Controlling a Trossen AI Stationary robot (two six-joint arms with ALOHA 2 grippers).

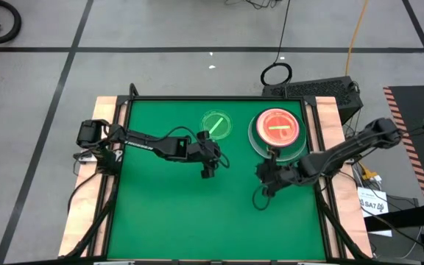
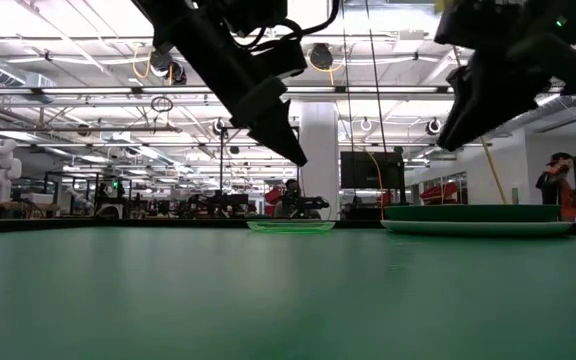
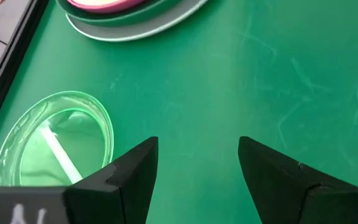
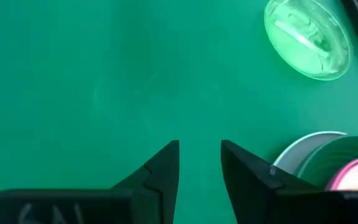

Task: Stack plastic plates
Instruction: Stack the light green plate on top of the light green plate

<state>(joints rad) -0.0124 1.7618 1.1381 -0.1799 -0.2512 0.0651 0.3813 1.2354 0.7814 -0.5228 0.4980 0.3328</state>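
The left hand hangs open and empty above the green surface, just short of the small striped green plate; the right hand, fingers parted and empty, hovers beside the stack. That stack, topped by the translucent pink plate, looks nearly complete. By my judgement only the green plate remains to be added.
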